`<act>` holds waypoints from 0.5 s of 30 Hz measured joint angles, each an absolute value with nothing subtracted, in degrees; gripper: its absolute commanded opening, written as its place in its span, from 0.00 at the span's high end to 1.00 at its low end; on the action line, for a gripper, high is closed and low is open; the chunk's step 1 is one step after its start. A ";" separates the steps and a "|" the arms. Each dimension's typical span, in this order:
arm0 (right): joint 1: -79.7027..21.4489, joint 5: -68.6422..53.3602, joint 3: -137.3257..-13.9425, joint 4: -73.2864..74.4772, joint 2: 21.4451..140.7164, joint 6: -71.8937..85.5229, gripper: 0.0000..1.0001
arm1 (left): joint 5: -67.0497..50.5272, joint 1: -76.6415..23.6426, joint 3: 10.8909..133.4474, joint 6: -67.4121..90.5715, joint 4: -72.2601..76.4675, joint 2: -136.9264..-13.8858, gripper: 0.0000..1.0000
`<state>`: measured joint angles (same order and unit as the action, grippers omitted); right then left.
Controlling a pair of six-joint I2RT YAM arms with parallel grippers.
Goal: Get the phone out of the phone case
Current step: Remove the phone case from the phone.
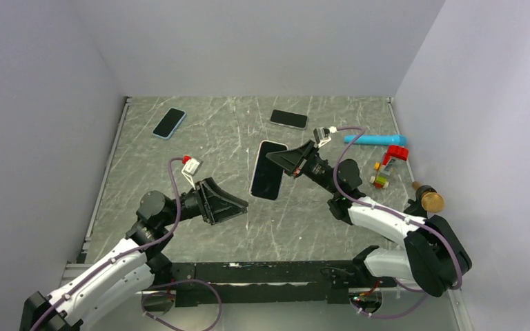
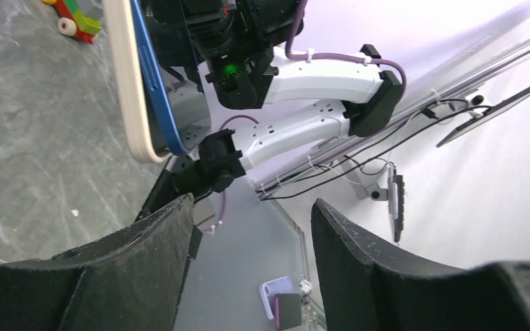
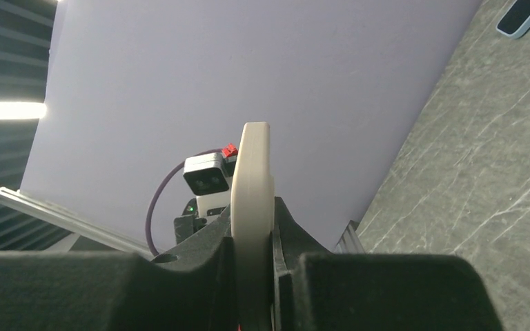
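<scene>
A phone in a cream case is held off the table at mid-centre, screen up in the top view. My right gripper is shut on its upper right edge; in the right wrist view the cream case edge stands clamped between the fingers. In the left wrist view the case shows with the phone's blue rim beside it. My left gripper is open and empty, just left of and below the phone; its fingers are wide apart.
A phone in a light blue case lies far left, also in the right wrist view. A black phone lies at the back. A blue tube, red cap, toy blocks and a wooden knob sit right.
</scene>
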<state>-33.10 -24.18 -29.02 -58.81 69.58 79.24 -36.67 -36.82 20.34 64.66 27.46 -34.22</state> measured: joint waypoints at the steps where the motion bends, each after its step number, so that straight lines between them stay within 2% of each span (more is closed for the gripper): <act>1: -33.08 -24.21 -28.86 -59.00 69.71 79.35 1.00 | -36.64 -37.17 20.03 65.43 28.60 -34.65 0.33; 15: -33.41 -24.64 -27.83 -63.16 71.22 81.58 1.00 | -33.87 -39.59 19.46 68.36 35.64 -38.50 0.32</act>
<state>-33.41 -24.64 -27.83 -63.16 71.22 81.58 -33.87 -39.59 19.46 68.36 35.64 -38.50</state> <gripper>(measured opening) 0.196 0.679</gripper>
